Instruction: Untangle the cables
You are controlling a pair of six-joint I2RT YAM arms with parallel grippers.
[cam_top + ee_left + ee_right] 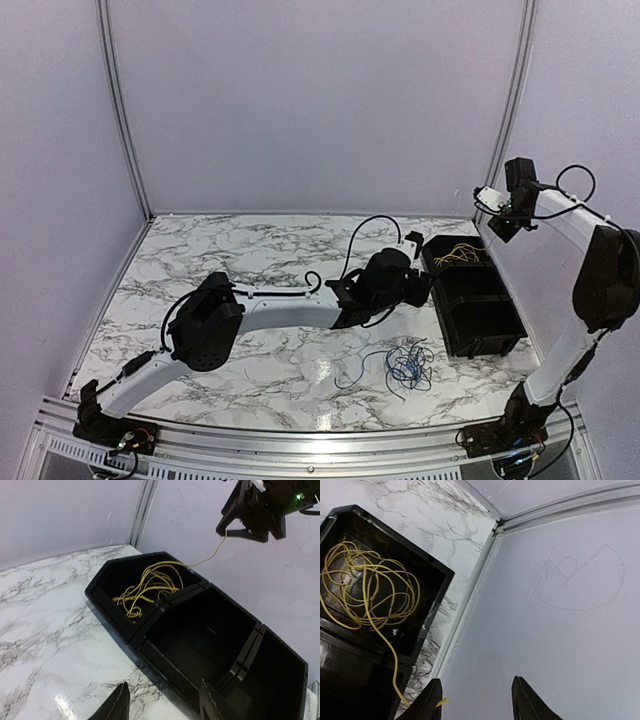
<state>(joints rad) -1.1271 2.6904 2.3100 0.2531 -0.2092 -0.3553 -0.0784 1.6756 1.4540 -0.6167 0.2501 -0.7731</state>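
Marble-pattern white table top (pixel 250 250), plain pale walls (pixel 320 100) round it.

Black plastic three-compartment bin (pixel 112 617) sits right in front of the left gripper (pixel 163 683). Left fingers (pixel 117 705) are apart with nothing between them, hovering at the bin's edge. No contact that I can see.

Bin contents:
- left-hand compartment (pixel 107 582), ahead and left of the left fingers: thin yellow looping cables (pixel 150 585), a loose coil over most of the floor.
- middle compartment (pixel 200 640), dead ahead of those fingers: bare black floor.
- right-hand compartment (pixel 272 680): looks bare too, but it's dark and cut off by the frame edge, so not certain.

Right gripper (pixel 476 679) is up high, well above the bin and close to the side wall. Its fingers are apart, with wall showing through the gap. One yellow strand (pixel 390 650) rises out of the coil below, crosses the compartment rim and ends at the inner side of one right finger (pixel 430 702). It touches that finger but is not pinched between the two. Can't tell how it's hanging on.

Second bundle: thin blue and black cables (pixel 408 365), a tangled heap flat on the table top. It lies outside the bin, off to the side of the left fingers towards the arm bases, and far below the right fingers. Neither gripper touches it.
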